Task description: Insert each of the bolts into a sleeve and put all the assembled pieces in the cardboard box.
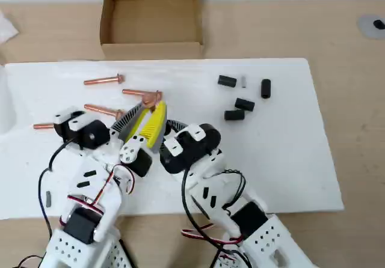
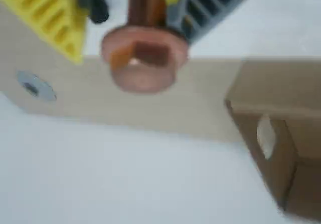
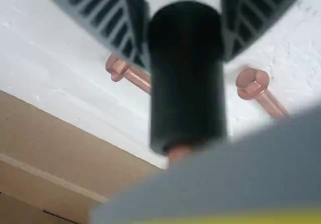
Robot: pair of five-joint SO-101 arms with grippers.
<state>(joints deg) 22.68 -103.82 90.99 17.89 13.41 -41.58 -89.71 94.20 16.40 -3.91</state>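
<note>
my left gripper (image 2: 146, 8) is clamped on a copper bolt (image 2: 144, 58) and my right gripper (image 3: 183, 18) on a black sleeve (image 3: 186, 78). they meet mid-mat, with copper showing at the sleeve's mouth. to seat it, i'd push straight along one axis, no tilt, both grips firm. the white mat (image 1: 289, 160) lies on a wooden table (image 1: 355, 100). from the grippers, the cardboard box (image 1: 150, 44) is at 12 o'clock, spare sleeves (image 1: 243, 104) at 3, loose bolts (image 1: 103, 80) at 10.

Your left gripper (image 2: 145, 0) cropped at the fingers, the bolt (image 2: 144, 58) it clamps blurred at the head, shaft cut by the edge, sleeve (image 3: 186, 73) in your right gripper (image 3: 183, 13) hiding all but a copper stub (image 3: 178, 153), cardboard box (image 1: 107, 21) cropped in the high view.
</note>
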